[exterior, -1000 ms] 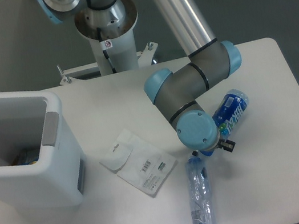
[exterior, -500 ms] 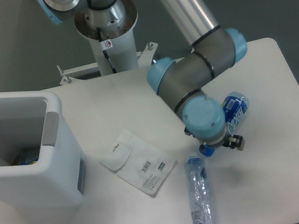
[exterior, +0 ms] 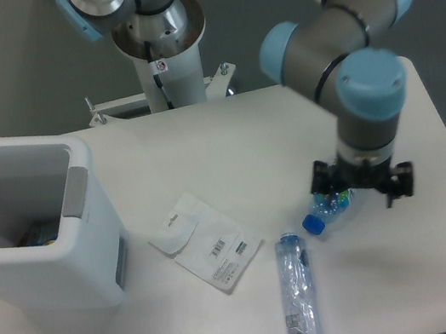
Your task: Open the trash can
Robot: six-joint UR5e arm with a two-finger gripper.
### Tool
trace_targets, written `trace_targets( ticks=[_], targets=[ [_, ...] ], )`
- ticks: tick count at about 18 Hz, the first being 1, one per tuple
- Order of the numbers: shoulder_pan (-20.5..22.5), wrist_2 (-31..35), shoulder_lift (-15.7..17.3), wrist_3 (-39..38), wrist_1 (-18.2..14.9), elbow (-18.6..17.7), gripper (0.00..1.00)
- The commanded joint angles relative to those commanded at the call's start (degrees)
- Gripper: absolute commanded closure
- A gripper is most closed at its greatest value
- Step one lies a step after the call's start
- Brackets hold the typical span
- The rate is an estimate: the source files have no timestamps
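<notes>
Lidless-open trash can far left, well apart from claw, grip state unclear.

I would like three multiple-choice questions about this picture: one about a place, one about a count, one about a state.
1. Where does the large boxy white plastic trash can stand?
A. left side of the picture
B. right side
C. under the arm

2. How many plastic bottles lie on the white table?
A. one
B. two
C. four

3. How is the trash can's top?
A. shut
B. open
C. covered by the white packet

Key: 1 A, it fills the left edge. 2 B, a clear bottle and a blue-capped bottle under the gripper. 3 B, its inside is visible, and the flat white packet lies on the table.
</notes>
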Motion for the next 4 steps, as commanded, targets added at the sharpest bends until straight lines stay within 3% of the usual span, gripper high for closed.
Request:
trace_targets(
  ticks=[4],
  targets=[
    [1.33, -0.11, 0.44, 8.53, -0.70, 0.54, 0.00]
  ],
)
